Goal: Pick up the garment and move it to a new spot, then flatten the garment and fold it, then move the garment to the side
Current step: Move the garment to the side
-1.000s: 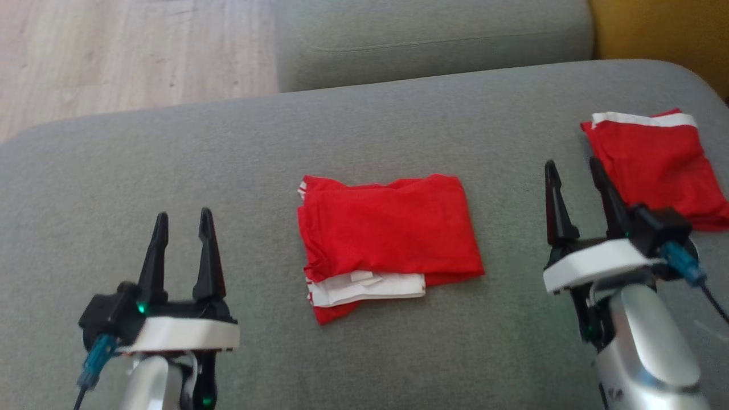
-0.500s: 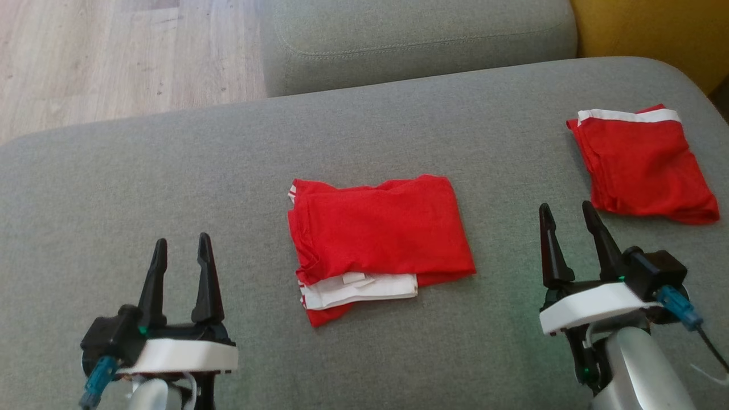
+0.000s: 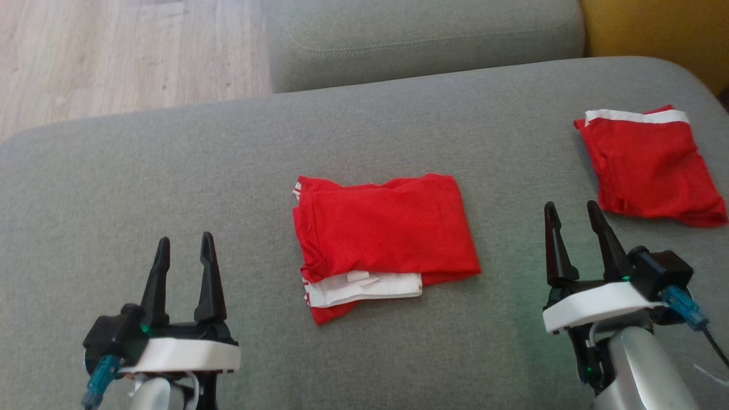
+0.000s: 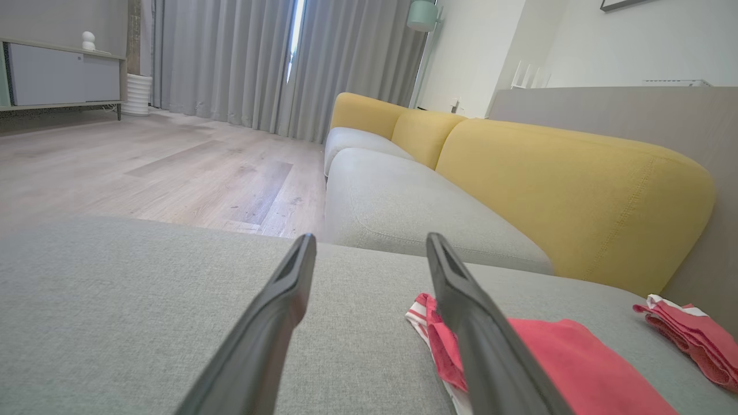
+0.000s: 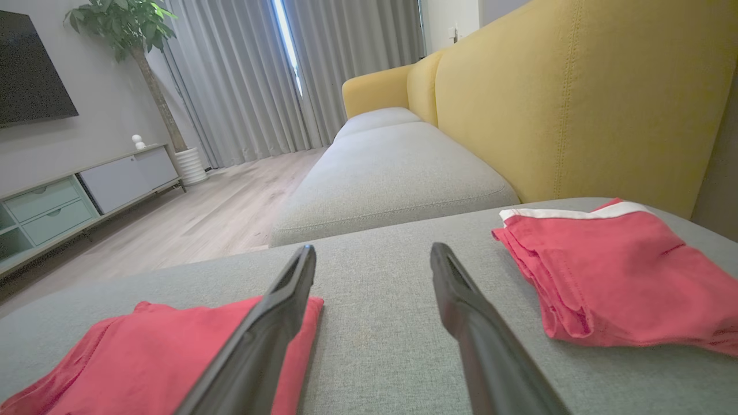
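Grey woven sofa cushion [image 3: 114, 188] spreads across the head view. The folded red garment with a white band [image 3: 387, 233] lies at its middle with bare fabric all round. A second folded red garment [image 3: 649, 165] sits near the right edge. The left gripper [image 3: 185, 239] and right gripper [image 3: 570, 205] hover apart from both garments, jaws spread and empty. In the left wrist view, the middle garment's corner shows past the right-hand finger. In the right wrist view, bare cushion lies ahead between the two garments.
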